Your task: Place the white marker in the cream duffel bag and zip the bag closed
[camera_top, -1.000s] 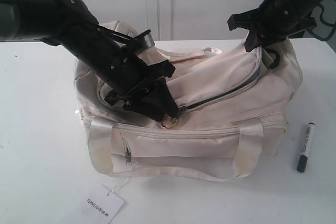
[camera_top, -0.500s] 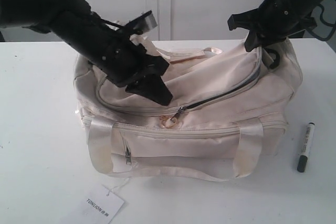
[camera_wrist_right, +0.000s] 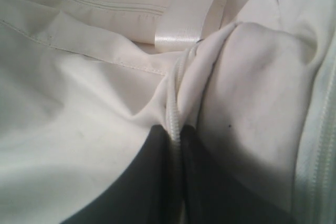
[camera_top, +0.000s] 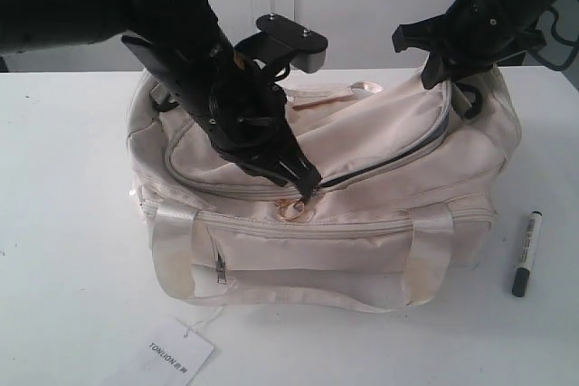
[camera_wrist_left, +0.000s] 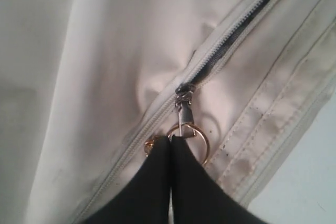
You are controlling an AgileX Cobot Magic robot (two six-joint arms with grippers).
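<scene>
The cream duffel bag (camera_top: pixel 371 146) sits in the middle of the white table, its curved top zipper partly open as a dark gap (camera_top: pixel 389 158) to the right of the slider. My left gripper (camera_top: pixel 308 191) points down at the front of the bag and is shut on the zipper pull (camera_wrist_left: pixel 184 113), beside its gold ring (camera_wrist_left: pixel 203 141). My right gripper (camera_top: pixel 450 74) is shut on the bag's zipper edge (camera_wrist_right: pixel 174 111) at the raised right end. The white marker (camera_top: pixel 526 253) lies on the table right of the bag, away from both grippers.
A white paper tag (camera_top: pixel 177 353) lies on the table (camera_top: pixel 63 223) in front of the bag's left corner. A satin handle strap (camera_top: pixel 298 294) hangs down the bag's front, above it a front pocket zip (camera_top: pixel 221 269). A white wall stands behind.
My left arm lifted off the bag, turned at the wrist and came back down, its tips now closed on the zipper pull. The right gripper, slider and marker have stayed put.
</scene>
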